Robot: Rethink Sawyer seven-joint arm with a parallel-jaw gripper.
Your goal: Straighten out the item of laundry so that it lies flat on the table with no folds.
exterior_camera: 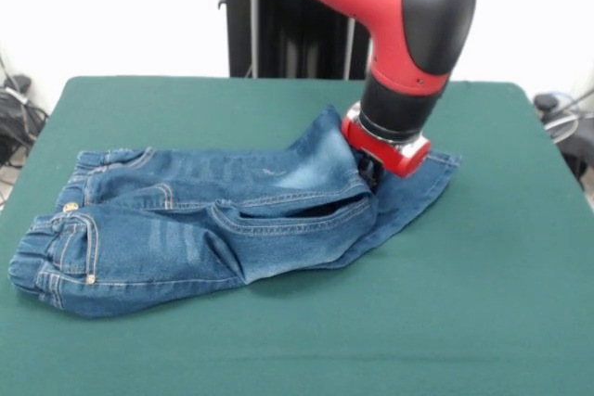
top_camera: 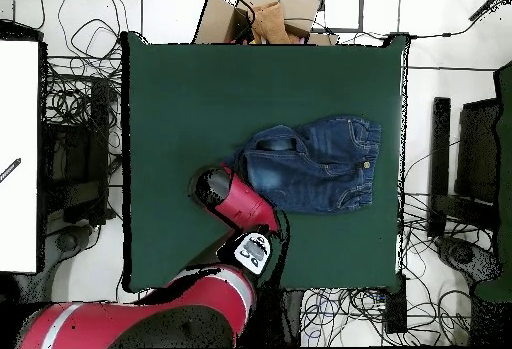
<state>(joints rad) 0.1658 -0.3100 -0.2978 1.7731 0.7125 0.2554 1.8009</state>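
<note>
The item of laundry [exterior_camera: 186, 229] is a small pair of blue jeans lying on the green table [exterior_camera: 297, 350]. Its waistband is at the left in the front view and its legs run to the right. One leg is folded back over the other, and its cloth rises in a peak against my wrist. My gripper [exterior_camera: 368, 172] is down at that leg end, its fingers tucked into the denim and shut on the cloth. In the overhead view the jeans [top_camera: 320, 165] lie right of centre on the table [top_camera: 200, 85], with my red arm [top_camera: 235, 200] reaching to their left end.
Cardboard boxes [top_camera: 262, 15] sit beyond the table's top edge in the overhead view. Tangled cables [top_camera: 80, 95] lie on the floor at its left, and dark equipment [top_camera: 470, 155] stands at its right. A white surface [top_camera: 18, 155] fills the far left.
</note>
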